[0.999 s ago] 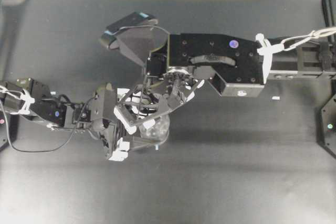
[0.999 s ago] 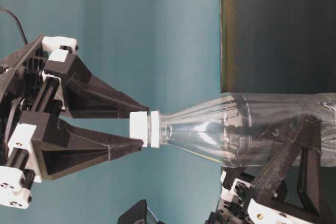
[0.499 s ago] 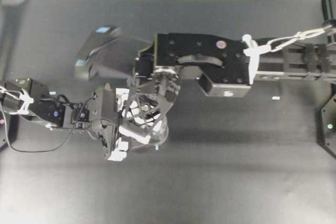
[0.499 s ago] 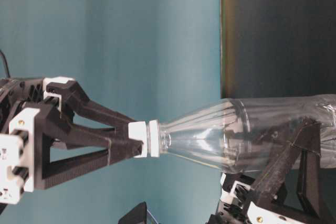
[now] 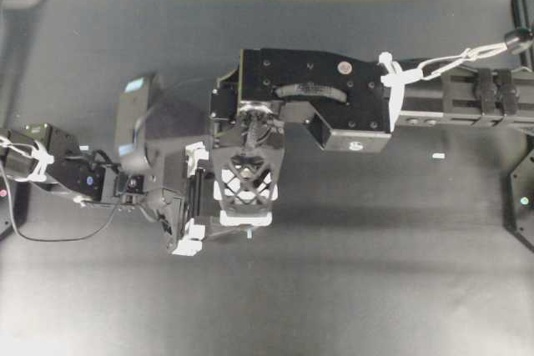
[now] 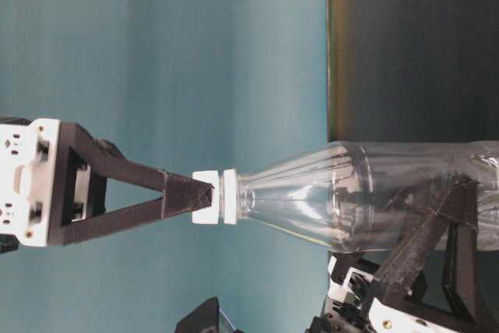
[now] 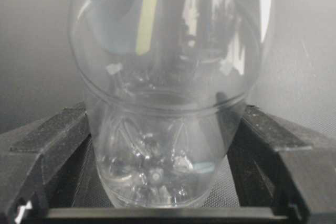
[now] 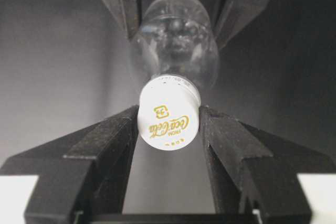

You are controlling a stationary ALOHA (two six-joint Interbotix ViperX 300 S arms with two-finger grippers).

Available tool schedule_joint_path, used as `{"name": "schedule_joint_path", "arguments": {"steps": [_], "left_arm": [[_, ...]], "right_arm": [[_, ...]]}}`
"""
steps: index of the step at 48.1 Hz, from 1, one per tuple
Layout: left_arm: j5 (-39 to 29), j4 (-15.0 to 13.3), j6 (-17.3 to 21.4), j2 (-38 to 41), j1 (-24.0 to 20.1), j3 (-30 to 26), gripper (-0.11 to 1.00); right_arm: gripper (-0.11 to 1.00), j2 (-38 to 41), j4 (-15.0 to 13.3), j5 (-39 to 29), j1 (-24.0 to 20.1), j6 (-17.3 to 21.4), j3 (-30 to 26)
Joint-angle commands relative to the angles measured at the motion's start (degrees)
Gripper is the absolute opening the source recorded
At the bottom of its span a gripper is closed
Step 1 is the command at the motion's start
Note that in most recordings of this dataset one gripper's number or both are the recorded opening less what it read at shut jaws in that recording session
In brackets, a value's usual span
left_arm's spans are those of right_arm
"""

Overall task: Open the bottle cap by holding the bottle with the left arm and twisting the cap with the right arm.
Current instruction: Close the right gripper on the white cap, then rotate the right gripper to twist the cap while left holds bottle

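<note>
Clear bottle (image 6: pixel 366 196) lying sideways across the lower right of the table-level view, neck pointing toward frame left, body held between the two black fingers (image 7: pixel 50 148) of the left gripper (image 7: pixel 165 182). In the left wrist view, round bottle body filling the centre, a black finger pressed against it on either side near the bottom of the frame — clamped on the bottle. In the overhead view, left arm (image 5: pixel 58 171) reaching in from the left edge, loose black wires and a white cable tie visible near it; bottle almost wholly hidden there beneath the two arms.

White bottle cap (image 8: pixel 169 120) in the centre of the right wrist view, gold lettering on its top, pinched between the two black fingers of the right gripper (image 8: pixel 169 129), one touching each side — closed on the cap. In the table-level view, same cap (image 6: pixel 207 196) left of centre, fingertip of the open-frame triangular finger meeting it from the left, cap still seated on the neck.

Right arm (image 5: pixel 450 97) entering from the upper right of the overhead view, its flat screw-holed plate at upper centre, gripper pointing down toward frame bottom over the bottle. Tiny white scrap (image 5: pixel 437 156) alone on the dark table (image 5: pixel 375 273), well right of the grippers.
</note>
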State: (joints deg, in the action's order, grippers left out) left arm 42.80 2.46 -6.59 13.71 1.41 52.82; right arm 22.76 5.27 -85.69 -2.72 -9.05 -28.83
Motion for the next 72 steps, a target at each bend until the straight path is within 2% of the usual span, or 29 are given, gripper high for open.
{"name": "schedule_joint_path", "arguments": {"steps": [1, 13, 20, 52, 58, 61, 66, 72], "left_arm": [[-1.76, 0.18, -0.18, 0.53, 0.35, 0.26, 0.81], [-1.67, 0.18, -0.18, 0.62, 0.44, 0.18, 0.81], [-1.76, 0.18, -0.26, 0.62, 0.70, 0.09, 0.81], [-1.85, 0.18, -0.35, 0.62, 0.97, -0.26, 0.81], [-1.85, 0.18, -0.35, 0.53, 0.97, -0.26, 0.81], [-1.93, 0.18, -0.35, 0.62, 0.97, -0.26, 0.81], [-1.85, 0.18, -0.44, 0.53, 0.97, 0.00, 0.81], [-1.93, 0.18, -0.44, 0.53, 0.97, -0.09, 0.81]], "right_arm": [[0.37, -0.44, -0.18, 1.23, 0.09, -4.83, -0.44], [0.37, -0.70, -0.09, 2.72, 0.18, -16.61, 1.67], [0.37, -1.49, -0.09, 3.43, 0.18, -20.30, 3.43], [0.38, -3.52, 0.18, 6.94, 0.18, -19.42, 7.91], [0.71, -4.31, -0.44, 8.44, -0.18, -19.51, 9.05], [0.82, -4.92, -1.14, 9.49, -0.26, -18.98, 9.58], [0.80, -6.24, -1.93, 10.37, -0.44, -17.75, 9.93], [0.80, -8.35, -1.93, 10.20, -0.62, -13.18, 9.93]]}}
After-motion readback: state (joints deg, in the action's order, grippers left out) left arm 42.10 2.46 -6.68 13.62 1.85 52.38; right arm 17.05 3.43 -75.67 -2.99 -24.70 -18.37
